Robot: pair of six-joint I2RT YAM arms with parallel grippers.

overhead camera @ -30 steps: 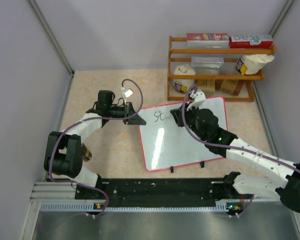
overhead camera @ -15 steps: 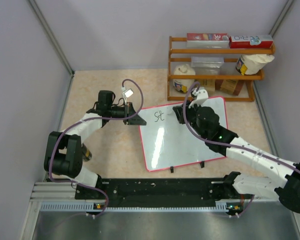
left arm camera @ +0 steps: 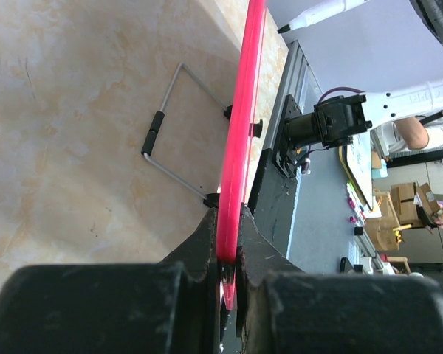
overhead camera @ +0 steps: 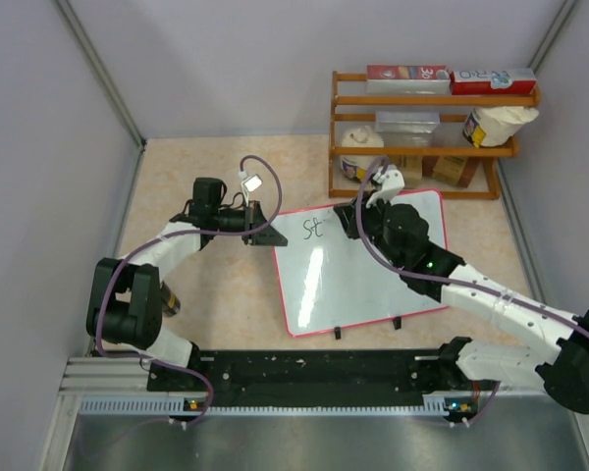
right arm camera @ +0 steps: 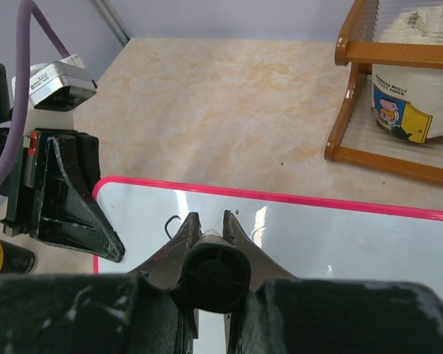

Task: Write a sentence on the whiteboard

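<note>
Red-framed whiteboard (overhead camera: pixel 363 280) pinched steady by left claw (left arm camera: pixel 228 247); right claw (right arm camera: pixel 210 219) squeezes the pen (right arm camera: pixel 215 276). Keep pressure light, strokes even after 2 letters (overhead camera: pixel 316 229).

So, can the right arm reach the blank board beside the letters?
Probably yes: the right gripper holds the pen over the board, bare surface lies beside it, and the left gripper only clamps its edge.

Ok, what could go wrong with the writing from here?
The left gripper grips the whiteboard only by its thin red frame at one corner, so pen pressure could pivot it or make it slip, smearing the "St". The right gripper, shut on the marker, works near the wooden rack; writing further right may bring it against the rack.
</note>
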